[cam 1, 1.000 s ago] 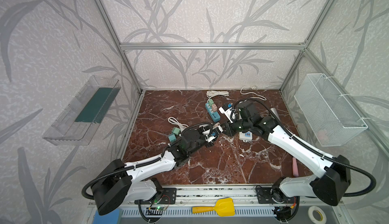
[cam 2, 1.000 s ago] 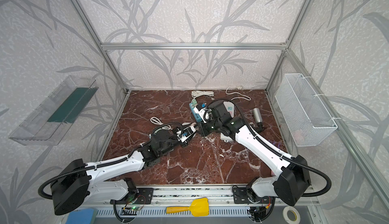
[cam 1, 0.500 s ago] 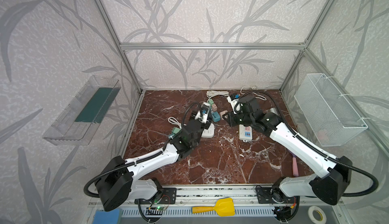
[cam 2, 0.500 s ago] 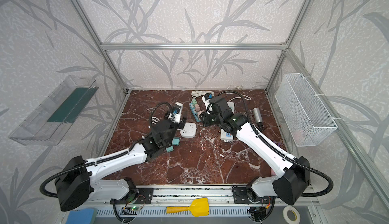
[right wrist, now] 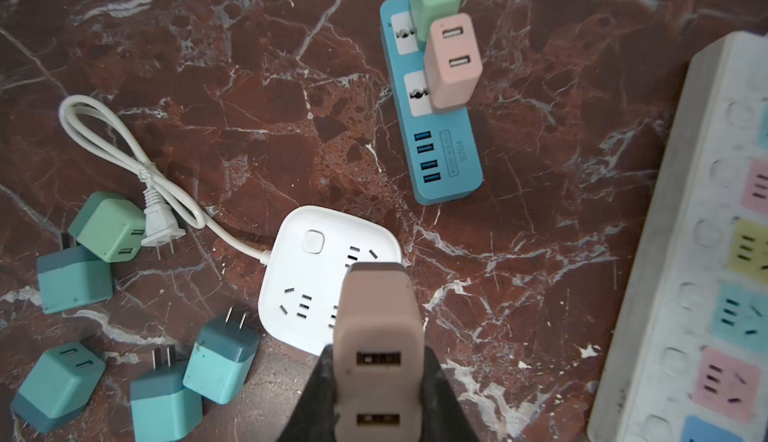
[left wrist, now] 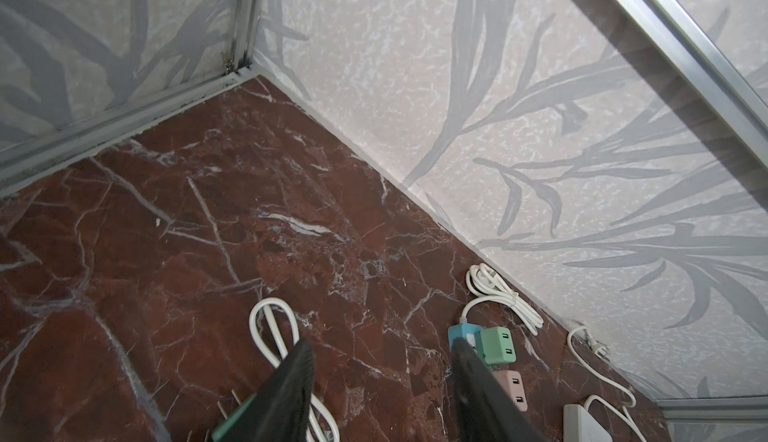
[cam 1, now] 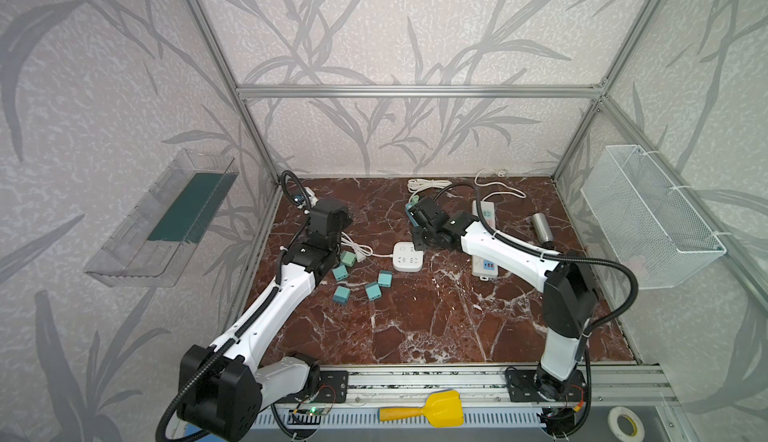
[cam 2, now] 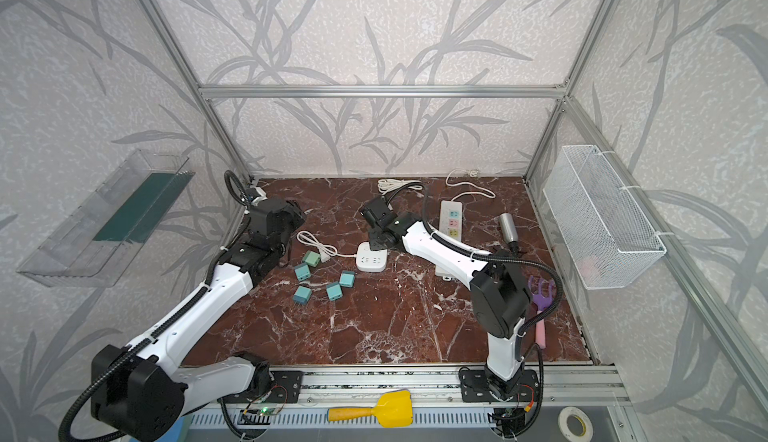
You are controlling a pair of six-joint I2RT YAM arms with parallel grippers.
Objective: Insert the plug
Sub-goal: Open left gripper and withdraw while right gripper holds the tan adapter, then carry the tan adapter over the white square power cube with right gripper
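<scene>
My right gripper (right wrist: 377, 355) is shut on a dusty-pink plug (right wrist: 376, 315), a two-port USB block. It hangs just over the far edge of the white square socket block (right wrist: 316, 261). That block lies mid-table in both top views (cam 1: 408, 256) (cam 2: 372, 257), with the right gripper (cam 1: 420, 238) at its far edge. My left gripper (left wrist: 381, 342) is open and empty, raised near the back left corner and aimed at the bare floor. A teal plug (left wrist: 232, 419) lies below it, outside one finger.
Several teal plugs (cam 1: 340, 271) and a white cord (right wrist: 124, 149) lie left of the socket block. A blue power strip (right wrist: 440, 145) carries a green and a pink plug. A long white power strip (right wrist: 706, 253), a silver cylinder (cam 1: 542, 226) and a wire basket (cam 1: 648, 215) are to the right.
My left arm has pulled back from the middle toward the back left corner, and its jaws have opened. The right gripper has shifted toward the back, still holding the pink plug.
</scene>
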